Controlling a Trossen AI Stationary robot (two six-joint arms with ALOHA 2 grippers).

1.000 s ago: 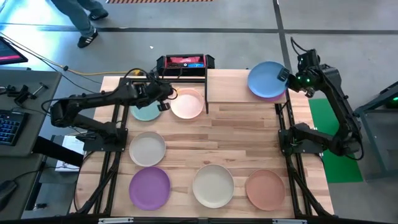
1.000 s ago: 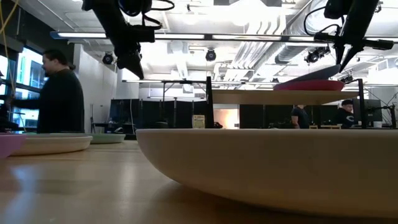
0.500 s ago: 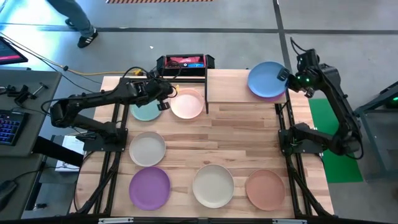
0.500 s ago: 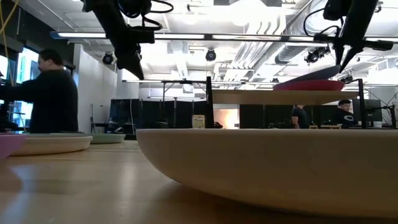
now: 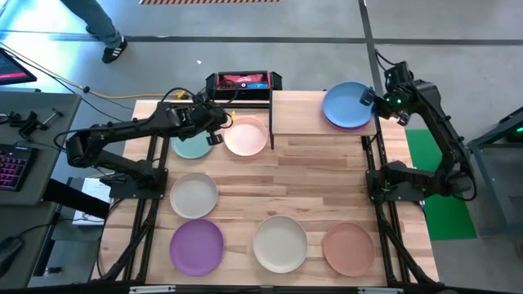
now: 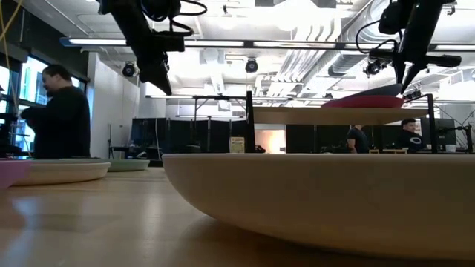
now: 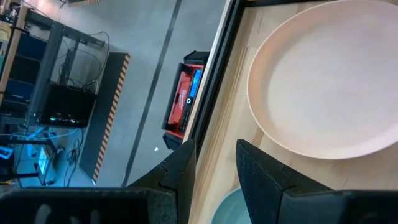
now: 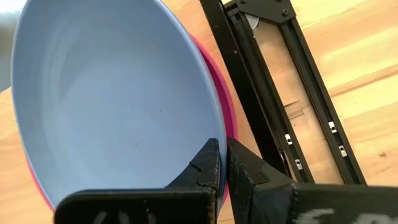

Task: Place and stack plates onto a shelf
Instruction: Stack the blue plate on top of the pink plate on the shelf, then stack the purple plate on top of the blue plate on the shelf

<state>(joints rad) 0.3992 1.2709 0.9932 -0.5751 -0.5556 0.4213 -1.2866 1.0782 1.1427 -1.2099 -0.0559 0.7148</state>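
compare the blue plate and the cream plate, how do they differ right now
The blue plate is up on the shelf, lying over a magenta plate; the cream plate sits alone on the table. The right gripper is shut on the blue plate's rim; nothing touches the cream plate. Both are round, shallow and look the same size.

Matt blue plate [image 8: 112,99]; light-wood shelf [image 5: 306,113], black metal posts.

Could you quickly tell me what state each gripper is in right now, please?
Left gripper: open, holding nothing, above the teal plate and pale pink plate.
Right gripper: shut on the blue plate, over the magenta plate.
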